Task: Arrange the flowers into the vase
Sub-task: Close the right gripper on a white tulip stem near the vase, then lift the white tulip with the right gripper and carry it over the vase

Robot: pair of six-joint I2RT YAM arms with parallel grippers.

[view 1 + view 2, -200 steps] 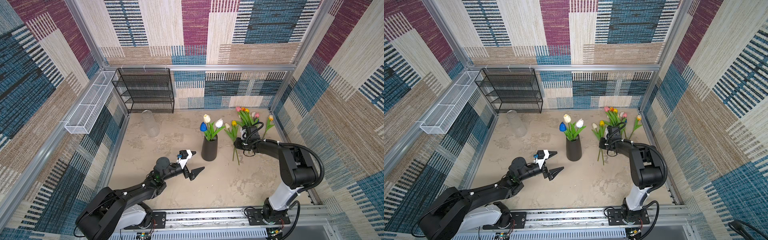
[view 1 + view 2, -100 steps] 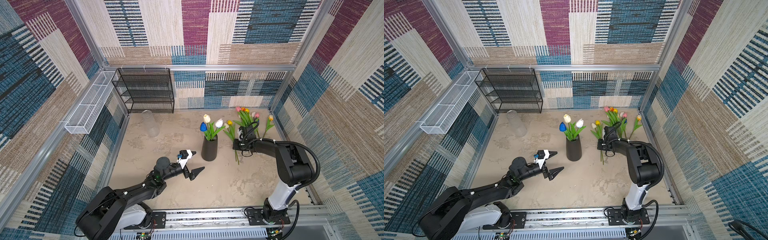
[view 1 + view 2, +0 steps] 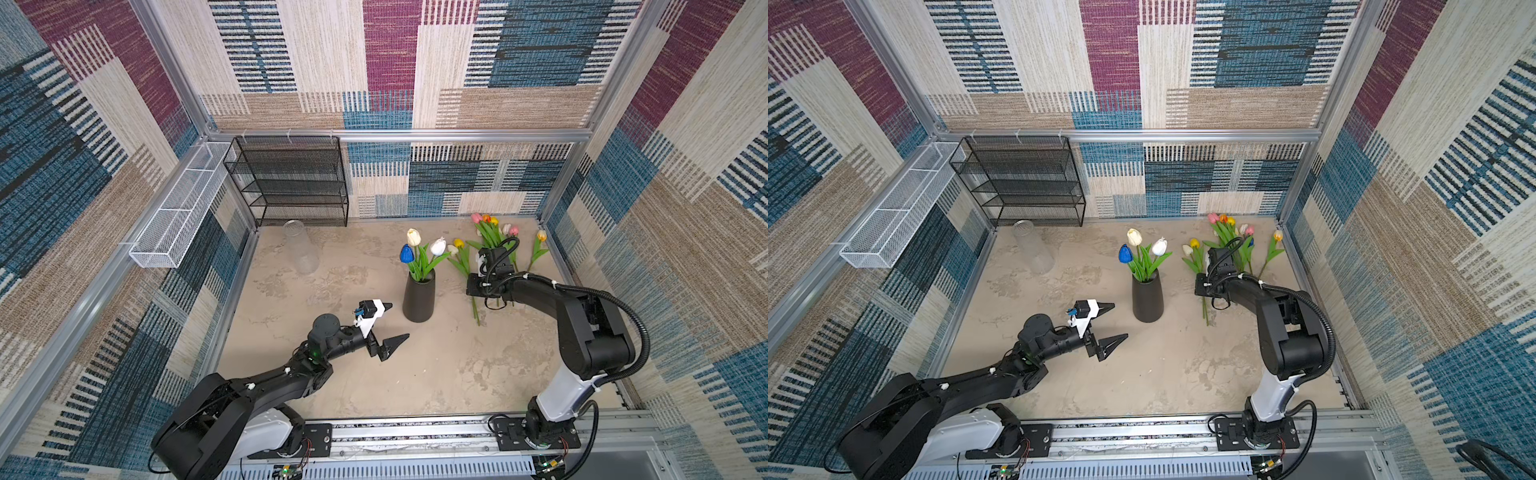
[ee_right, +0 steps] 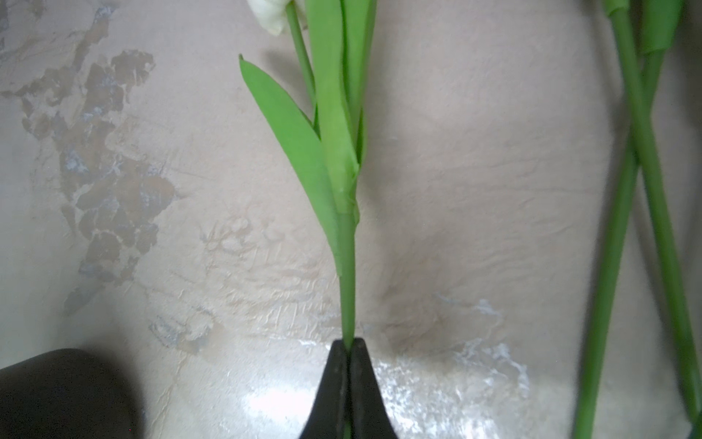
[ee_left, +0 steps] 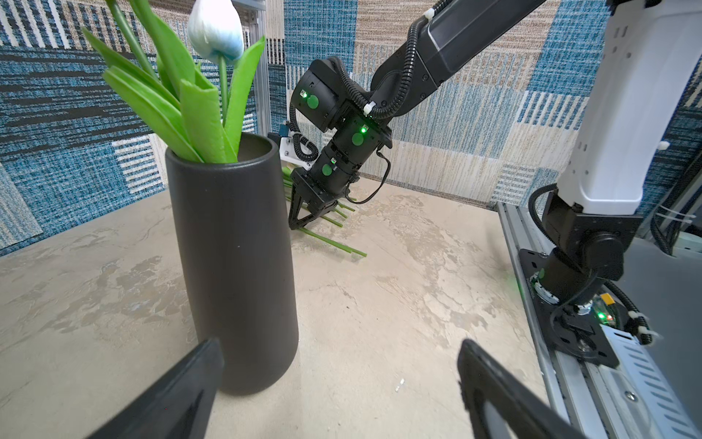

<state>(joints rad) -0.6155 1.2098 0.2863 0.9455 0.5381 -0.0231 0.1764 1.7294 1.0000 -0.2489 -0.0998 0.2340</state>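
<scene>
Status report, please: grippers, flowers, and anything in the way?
Left gripper open, empty, beside vase. Right gripper shut on one tulip stem on table. Three tulips in vase; others lie loose. Nothing between stem and vase.

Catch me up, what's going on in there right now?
The right gripper is shut on the stem of one tulip lying on the table, among the loose flowers right of the vase. Three tulips already stand in the vase. The left gripper hovers open beside it, holding nothing.
</scene>
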